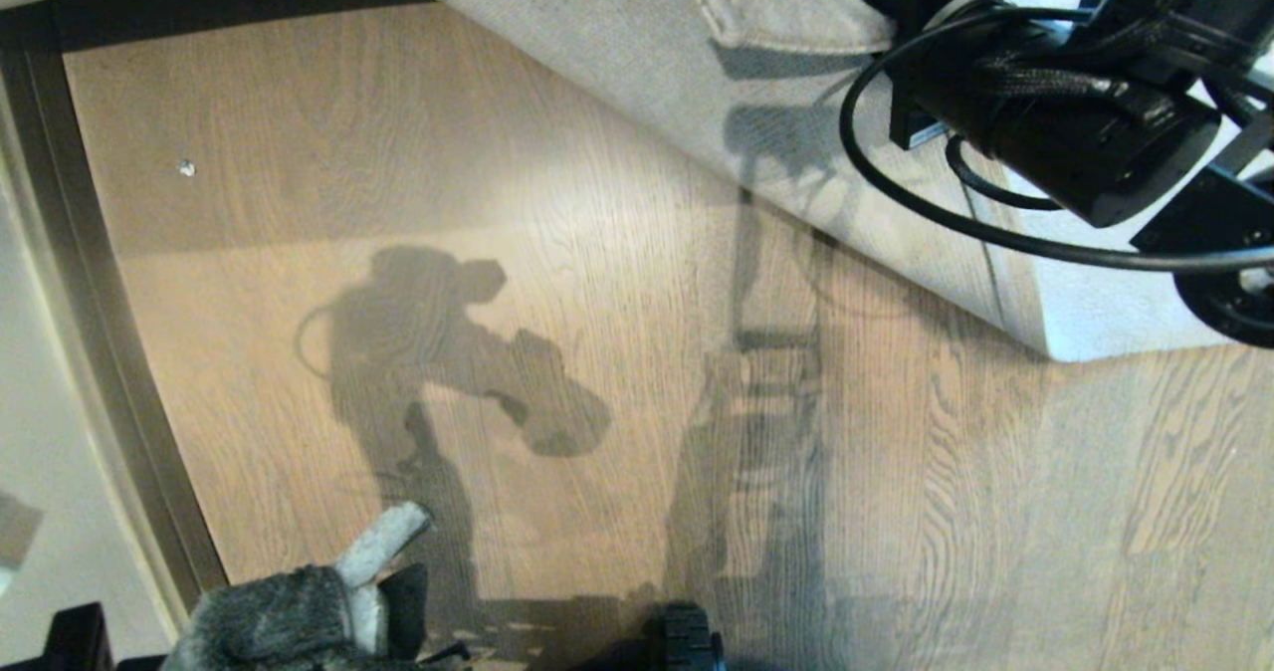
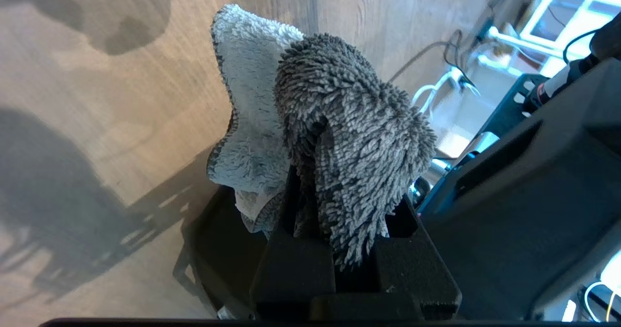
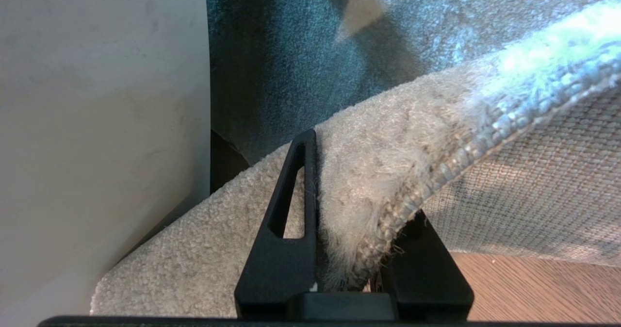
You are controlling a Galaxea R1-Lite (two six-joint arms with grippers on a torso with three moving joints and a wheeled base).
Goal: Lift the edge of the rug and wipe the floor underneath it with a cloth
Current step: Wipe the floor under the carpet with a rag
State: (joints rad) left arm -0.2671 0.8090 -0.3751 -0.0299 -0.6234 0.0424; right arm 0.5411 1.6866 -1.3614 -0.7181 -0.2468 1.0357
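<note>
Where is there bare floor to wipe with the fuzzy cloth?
A wide bare stretch of floor runs between the dark skirting strip and the rug edge. It is crowded by the right gripper, pinching the lifted rug. The left gripper holds the cloth.

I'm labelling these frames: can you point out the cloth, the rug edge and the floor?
cloth (image 2: 354, 147), left wrist view, on the dark fuzzy fold above the fingers.
rug edge (image 3: 388, 220), right wrist view, on the stitched border pinched in the gripper.
floor (image 1: 328, 123), head view, on bare sunlit planks.

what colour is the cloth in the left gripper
Dark grey shaggy pile with a paler grey reverse; the cloth shows best in the left wrist view.
</note>
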